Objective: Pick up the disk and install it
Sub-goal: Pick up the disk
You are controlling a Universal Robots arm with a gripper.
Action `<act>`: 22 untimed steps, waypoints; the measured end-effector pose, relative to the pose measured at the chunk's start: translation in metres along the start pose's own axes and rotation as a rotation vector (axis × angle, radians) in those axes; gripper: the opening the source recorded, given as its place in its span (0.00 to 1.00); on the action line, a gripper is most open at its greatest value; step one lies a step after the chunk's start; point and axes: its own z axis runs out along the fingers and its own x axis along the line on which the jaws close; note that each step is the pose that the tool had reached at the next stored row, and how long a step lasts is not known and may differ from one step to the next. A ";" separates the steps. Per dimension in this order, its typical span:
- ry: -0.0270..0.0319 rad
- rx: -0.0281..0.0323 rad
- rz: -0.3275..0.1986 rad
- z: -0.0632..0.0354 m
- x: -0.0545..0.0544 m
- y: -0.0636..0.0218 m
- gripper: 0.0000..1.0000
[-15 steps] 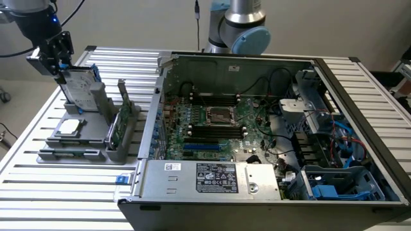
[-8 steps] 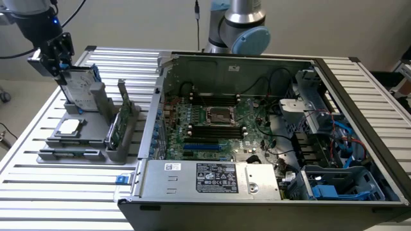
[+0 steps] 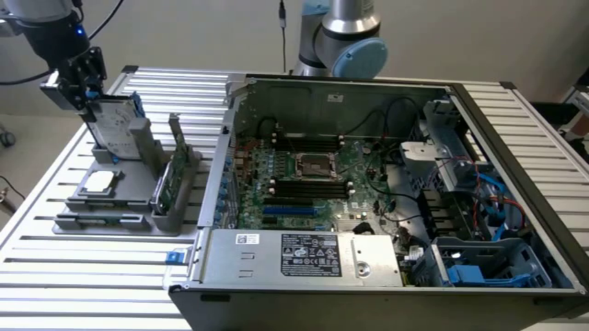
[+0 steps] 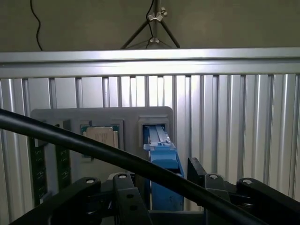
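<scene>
The pick-up is the step in hand. The disk (image 3: 112, 127) stands on edge in the grey holder (image 3: 138, 153) on the table (image 3: 55, 269), at the exterior view's left, well apart from the open computer case (image 3: 368, 207). The jaws are spread wide and hold nothing. They hang over the disk's top edge, and in the wrist view its blue frame (image 4: 163, 157) lies between them (whether either side touches it I cannot tell). By my reading nothing has been lifted. The grasp calls for the jaws to sit square on the blue frame, then a straight pull clear of the holder's slot.
</scene>
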 end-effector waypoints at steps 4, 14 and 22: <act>-0.0125 -0.0003 -0.002 0.0000 0.001 0.0000 0.54; -0.0133 -0.0003 -0.002 0.0002 0.004 -0.0001 0.52; -0.0132 -0.0004 -0.003 0.0009 0.004 -0.0001 0.45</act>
